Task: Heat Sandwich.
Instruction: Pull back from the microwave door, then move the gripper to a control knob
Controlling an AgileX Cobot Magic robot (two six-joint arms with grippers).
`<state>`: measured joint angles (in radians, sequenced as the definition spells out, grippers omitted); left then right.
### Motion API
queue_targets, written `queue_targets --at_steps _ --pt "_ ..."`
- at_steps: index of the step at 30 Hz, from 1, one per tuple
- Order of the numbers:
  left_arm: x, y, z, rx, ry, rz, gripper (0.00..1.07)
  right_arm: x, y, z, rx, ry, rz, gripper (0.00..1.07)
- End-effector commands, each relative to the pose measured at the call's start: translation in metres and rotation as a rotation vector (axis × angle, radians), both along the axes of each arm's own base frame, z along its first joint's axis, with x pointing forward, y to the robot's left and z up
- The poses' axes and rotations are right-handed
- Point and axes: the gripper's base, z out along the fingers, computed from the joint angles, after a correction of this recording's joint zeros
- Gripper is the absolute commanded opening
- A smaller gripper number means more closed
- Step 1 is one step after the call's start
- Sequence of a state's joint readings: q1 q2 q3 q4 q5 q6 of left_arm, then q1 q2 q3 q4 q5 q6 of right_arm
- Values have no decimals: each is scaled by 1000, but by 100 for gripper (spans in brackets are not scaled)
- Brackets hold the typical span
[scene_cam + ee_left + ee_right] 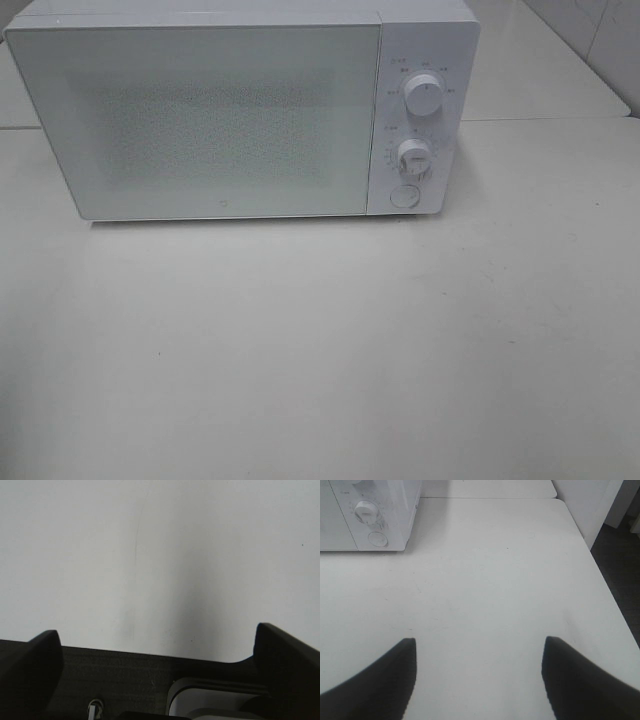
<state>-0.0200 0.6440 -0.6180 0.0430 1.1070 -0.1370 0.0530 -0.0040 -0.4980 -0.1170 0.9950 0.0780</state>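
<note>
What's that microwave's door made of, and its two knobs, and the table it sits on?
The microwave door looks like glossy white glass or plastic: smooth, with a speckled mesh pattern showing through. The knobs appear to be white moulded plastic with a soft sheen. The table seems matte off-white laminate or plastic; it shows faint scuffs and no grain.

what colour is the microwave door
The door is white with a fine speckled window, best in the exterior high view.
</note>
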Motion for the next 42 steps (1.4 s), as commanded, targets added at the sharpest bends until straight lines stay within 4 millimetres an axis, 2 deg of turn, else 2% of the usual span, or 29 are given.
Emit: queue_targets --at_steps 1,5,23,31,42 --pt "-17 1 -6 -1 -53 11 98 -4 0 0 0 -27 -9 68" --pt "-31 1 -11 -3 -129 10 98 -4 0 0 0 -27 -9 68" --pt "-80 -1 0 -43 -459 4 98 -4 0 0 0 -27 -9 68" --pt "-104 -1 0 -28 -615 66 98 -4 0 0 0 -27 -9 68" --pt "-104 -2 1 -35 -619 65 98 -4 0 0 0 -23 -9 68"
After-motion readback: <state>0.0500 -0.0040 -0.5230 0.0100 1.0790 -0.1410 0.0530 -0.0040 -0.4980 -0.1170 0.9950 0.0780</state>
